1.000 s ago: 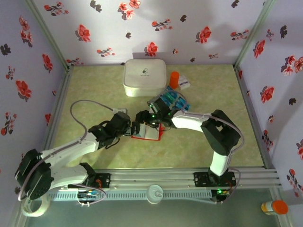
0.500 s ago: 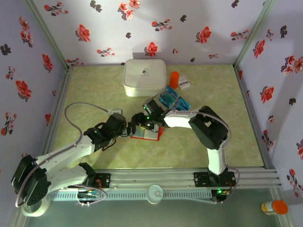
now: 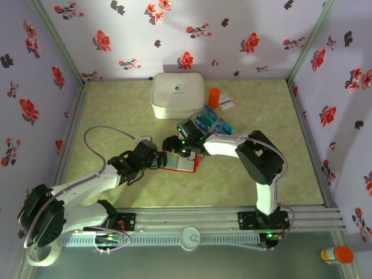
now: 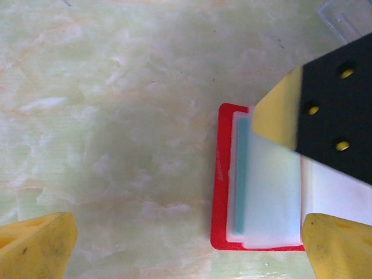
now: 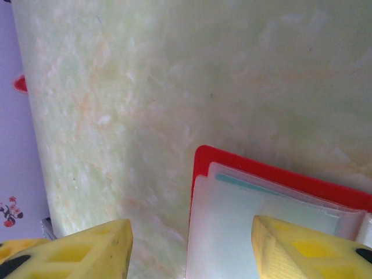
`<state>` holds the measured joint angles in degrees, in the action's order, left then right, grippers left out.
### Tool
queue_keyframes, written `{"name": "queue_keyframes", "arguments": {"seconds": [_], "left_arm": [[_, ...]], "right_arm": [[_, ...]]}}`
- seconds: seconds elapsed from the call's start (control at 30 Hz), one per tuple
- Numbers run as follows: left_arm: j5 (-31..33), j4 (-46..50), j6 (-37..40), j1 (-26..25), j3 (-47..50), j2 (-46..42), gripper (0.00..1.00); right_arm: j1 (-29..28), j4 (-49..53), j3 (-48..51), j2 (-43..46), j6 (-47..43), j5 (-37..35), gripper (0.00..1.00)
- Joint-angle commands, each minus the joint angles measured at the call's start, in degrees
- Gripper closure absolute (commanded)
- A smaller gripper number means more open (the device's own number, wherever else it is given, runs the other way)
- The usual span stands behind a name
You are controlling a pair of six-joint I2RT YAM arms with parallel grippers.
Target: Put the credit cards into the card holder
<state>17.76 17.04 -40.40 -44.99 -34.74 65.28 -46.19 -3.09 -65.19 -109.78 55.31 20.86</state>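
**Top view, read left to right.** Your left gripper (image 3: 158, 163) stands released with its jaws wide. In its wrist view both fingertips are cut off at the lower corners. Just right of it, the card holder (image 3: 183, 164) lies open on the table (image 3: 116, 110). A teal card (image 4: 240, 174) shows dimly through its cloudy sleeve. Your right gripper (image 3: 172, 145) sits over the holder's left edge, fingers apart and clasping nothing visible. The credit cards (image 3: 213, 122) lie behind, partly hidden by the right arm (image 3: 232, 145). Since a second ago, both grippers have shifted left and the holder is unmoved.
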Motion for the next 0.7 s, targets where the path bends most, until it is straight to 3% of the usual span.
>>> {"name": "queue_keyframes", "arguments": {"seconds": [0.0, 0.67], "left_arm": [[-0.3, -1.9, -0.3, 0.4, 0.3, 1.3, 0.0], [-2.0, -4.4, 1.0, 0.4, -1.2, 6.5, 0.0]], "right_arm": [[1.0, 1.5, 0.7, 3.1, -1.1, 0.1, 0.43], [0.8, -5.7, 1.8, -0.9, 3.7, 3.1, 0.44]]}}
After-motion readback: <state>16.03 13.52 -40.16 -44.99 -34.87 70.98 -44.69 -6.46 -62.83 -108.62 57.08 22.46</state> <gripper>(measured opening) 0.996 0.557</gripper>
